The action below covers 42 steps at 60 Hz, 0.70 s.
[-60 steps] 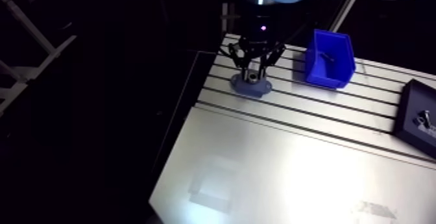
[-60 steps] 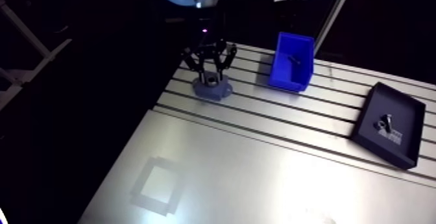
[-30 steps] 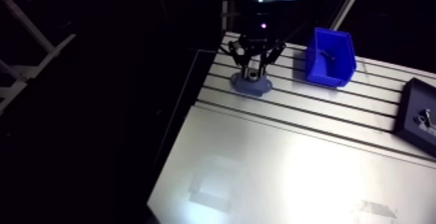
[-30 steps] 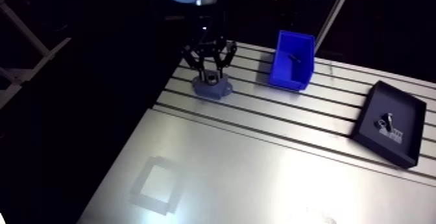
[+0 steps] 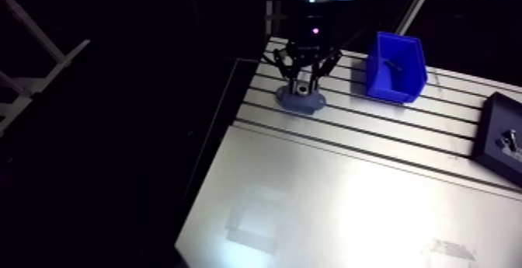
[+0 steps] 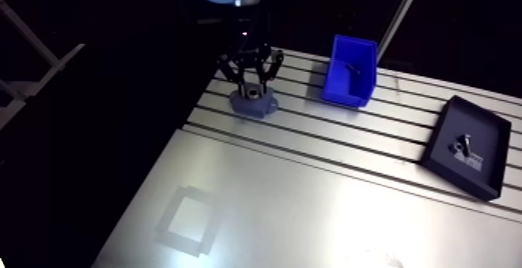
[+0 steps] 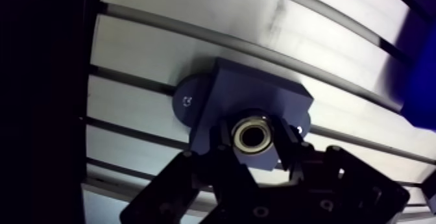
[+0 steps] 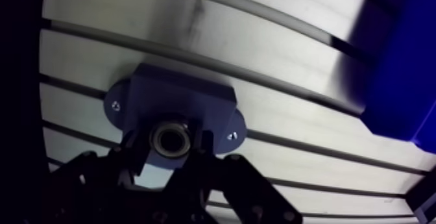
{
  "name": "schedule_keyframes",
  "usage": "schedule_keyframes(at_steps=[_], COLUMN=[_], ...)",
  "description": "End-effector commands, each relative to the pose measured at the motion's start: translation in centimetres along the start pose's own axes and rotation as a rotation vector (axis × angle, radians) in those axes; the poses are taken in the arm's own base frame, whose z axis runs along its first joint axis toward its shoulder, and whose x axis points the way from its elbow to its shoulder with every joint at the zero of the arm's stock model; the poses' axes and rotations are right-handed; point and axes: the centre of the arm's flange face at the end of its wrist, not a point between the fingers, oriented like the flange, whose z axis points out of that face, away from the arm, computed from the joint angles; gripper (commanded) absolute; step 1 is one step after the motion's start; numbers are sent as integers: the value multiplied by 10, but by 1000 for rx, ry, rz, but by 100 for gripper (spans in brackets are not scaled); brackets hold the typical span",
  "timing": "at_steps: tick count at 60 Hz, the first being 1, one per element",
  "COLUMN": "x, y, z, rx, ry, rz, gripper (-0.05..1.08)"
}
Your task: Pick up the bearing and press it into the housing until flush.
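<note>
The bearing is showing in the wrist view as a small metal ring with a pale, shiny outer race and a dark bore, its open face turned up toward the camera. It is sitting at the top of the housing, a dark grey-blue block on a rounded flange with a screw at each end, which is resting on the slotted worktop. The gripper is clamping the bearing, one dark finger pressing on each side of the ring. Whether the ring is lying flush with the block cannot be told.

In the arm view the gripper is hanging straight down over the housing near the worktop's far corner. A blue bin is standing beside it and a black tray is lying well apart.

Against the earlier frames, the gripper is staying over the housing in nearly the same pose, and housing, bin and tray are keeping their places.
</note>
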Motion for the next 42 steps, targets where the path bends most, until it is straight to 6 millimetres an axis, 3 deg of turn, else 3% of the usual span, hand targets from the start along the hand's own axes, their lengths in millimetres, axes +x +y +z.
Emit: schedule_keyframes(at_steps=[1,33,35,36,37,38,39,42], x=[1,2,2,3,3,3,4,4], y=[0,1,1,2,2,3,4,4], z=[3,2,2,1,1,1,1,0], rx=[1,0,-1,3,3,2,2,1], ry=[-5,-2,-1,4,4,9,12,14], rz=[-2,0,1,4,4,5,6,7], gripper=[86,85,81,65,65,50,44,40])
